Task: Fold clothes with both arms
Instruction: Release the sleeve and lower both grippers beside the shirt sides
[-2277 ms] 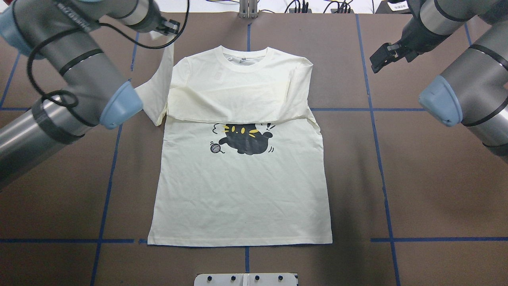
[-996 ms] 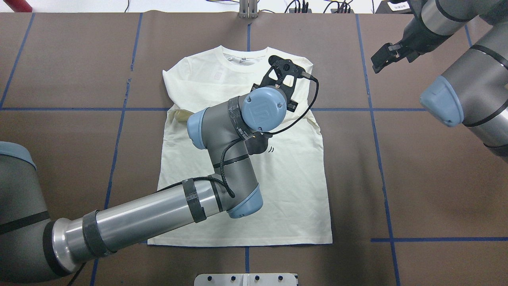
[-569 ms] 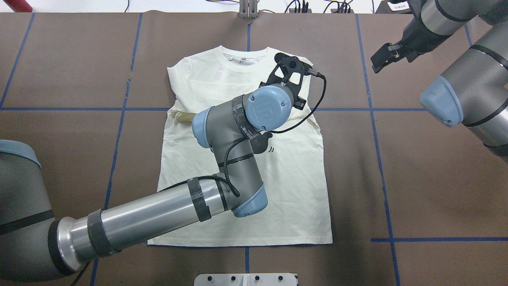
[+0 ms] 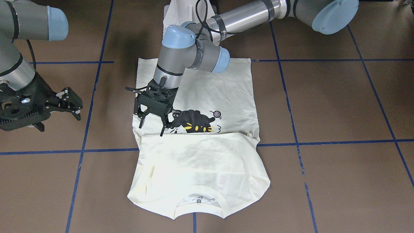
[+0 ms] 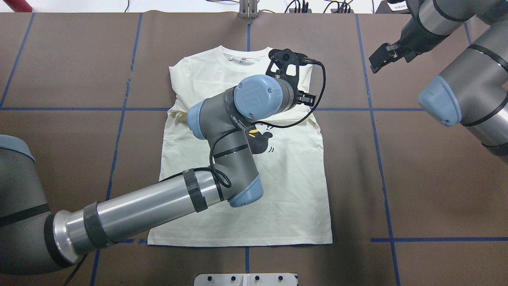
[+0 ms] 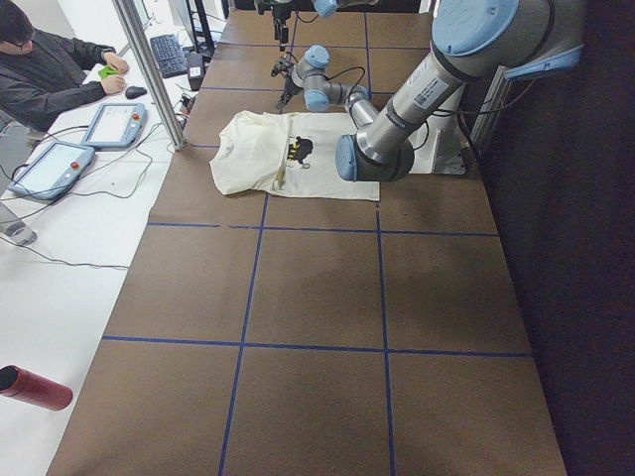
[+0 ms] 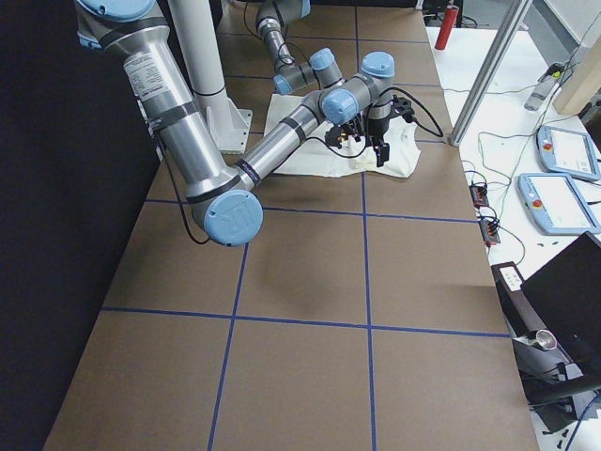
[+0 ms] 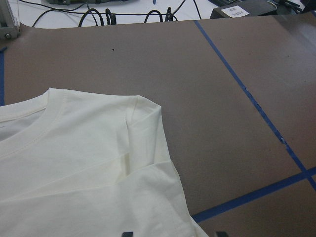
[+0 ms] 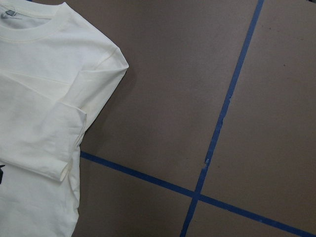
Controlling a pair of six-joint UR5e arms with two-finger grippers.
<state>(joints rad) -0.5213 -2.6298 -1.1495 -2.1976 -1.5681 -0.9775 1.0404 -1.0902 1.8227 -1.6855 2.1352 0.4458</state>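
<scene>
While the T-shirt (image 5: 285,198) lies mid-way on the table (image 5: 436,190), collar toward the far edge, my left end effector (image 4: 151,129) hangs above its right side, fingers apart; the right end effector (image 4: 72,104), also apart, stands clear.

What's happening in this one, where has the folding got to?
A two-armed robot is folding a cream T-shirt that lies flat, cat print up, on the brown table. Both sleeves are already folded across the chest. The left arm reaches across the garment, and the left gripper hovers open and empty over the folded sleeves on the shirt's far side. The right gripper hangs open beside the shirt, over the table, holding nothing.
</scene>
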